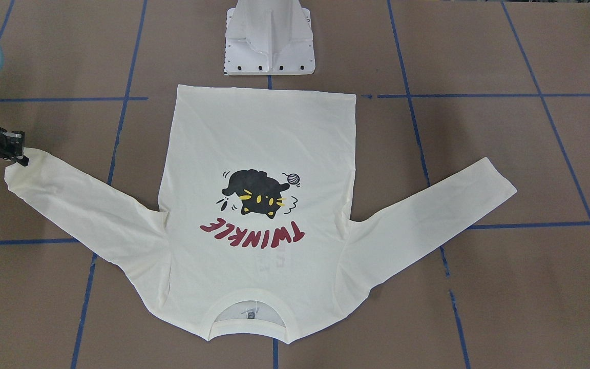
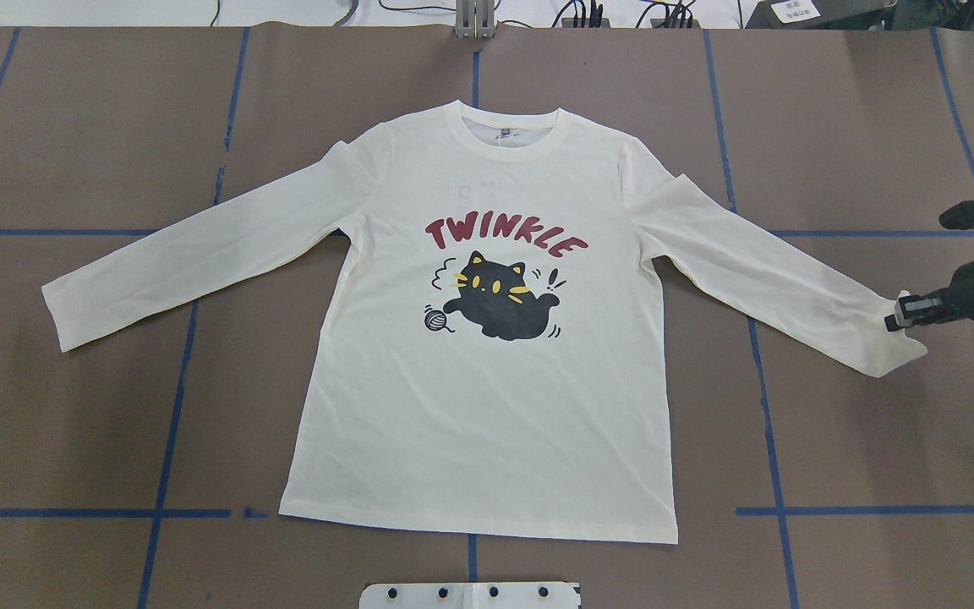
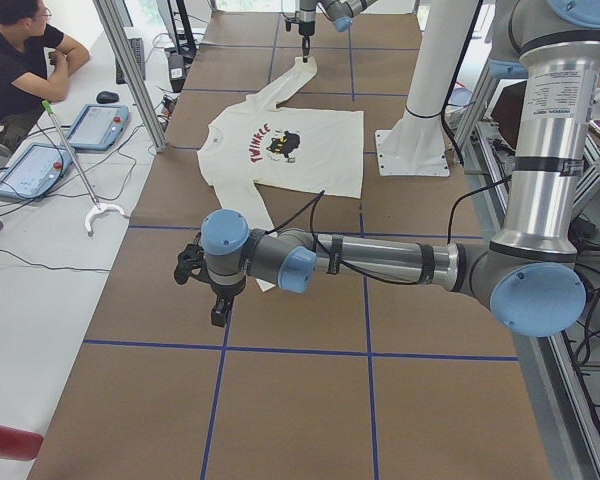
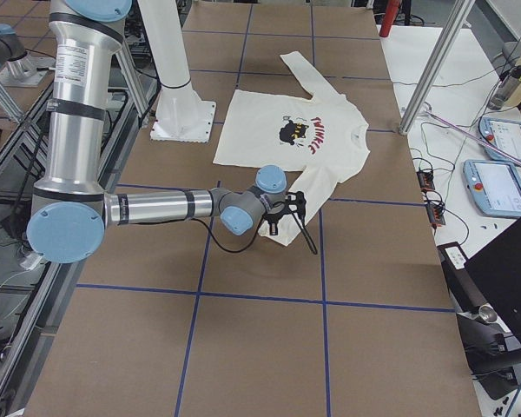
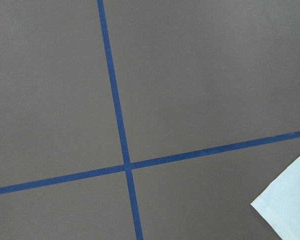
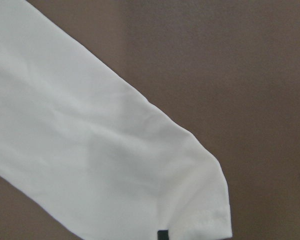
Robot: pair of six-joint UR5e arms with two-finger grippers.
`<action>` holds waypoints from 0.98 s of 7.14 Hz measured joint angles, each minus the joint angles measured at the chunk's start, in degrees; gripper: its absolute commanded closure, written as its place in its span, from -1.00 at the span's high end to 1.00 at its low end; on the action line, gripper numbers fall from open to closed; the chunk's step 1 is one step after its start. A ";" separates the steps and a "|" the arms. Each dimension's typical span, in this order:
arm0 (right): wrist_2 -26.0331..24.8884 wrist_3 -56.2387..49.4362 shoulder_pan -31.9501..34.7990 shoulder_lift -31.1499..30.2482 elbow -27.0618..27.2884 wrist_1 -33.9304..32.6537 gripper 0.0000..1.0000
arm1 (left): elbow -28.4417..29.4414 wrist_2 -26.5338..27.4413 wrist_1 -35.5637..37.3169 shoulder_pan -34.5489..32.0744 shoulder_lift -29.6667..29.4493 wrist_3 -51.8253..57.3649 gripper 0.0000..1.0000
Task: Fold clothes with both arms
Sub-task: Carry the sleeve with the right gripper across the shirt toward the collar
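Table: the brown paper-covered table (image 2: 73, 406), gridded with blue tape, shows bare paper on every side of the garment.
Shirt: a cream long-sleeved shirt (image 2: 487, 406) lies flat mid-table, cat print up, hem nearest the robot's base and both sleeves spread wide.
Arms: the grey-and-silver right arm (image 4: 156, 207) reaches low toward its own sleeve end; the left arm (image 3: 380, 258) hovers higher, over bare table.
Right claw: the right claw (image 2: 897, 321) sits on the right cuff (image 2: 893, 351) and looks pinched closed on its slightly raised corner.
Left claw: the left claw (image 3: 220, 305) is well above the table, clear of the left cuff (image 2: 60, 317); I cannot tell whether it is open or closed.
Axis: the right sleeve runs from its claw inward toward the print, so the fold likely goes that way, over the shirt body.
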 measured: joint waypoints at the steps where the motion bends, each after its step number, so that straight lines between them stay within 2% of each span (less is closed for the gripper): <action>1: 0.15 3.22 -0.16 4.65 -0.36 -2.09 -1.00 | -0.26 -0.02 0.00 0.00 -0.01 -0.04 1.00; 4: 0.08 14.87 -2.00 23.23 -6.06 -7.57 -1.00 | -0.86 0.00 -0.04 0.00 -0.09 -0.07 1.00; 6: -0.36 21.59 -3.34 36.87 -13.06 -8.83 -1.00 | -1.04 0.02 -0.01 0.00 -0.02 -0.13 1.00; 7: -0.56 23.48 -3.58 43.98 -18.30 -8.88 -1.00 | -1.04 0.04 0.02 0.00 0.02 -0.14 1.00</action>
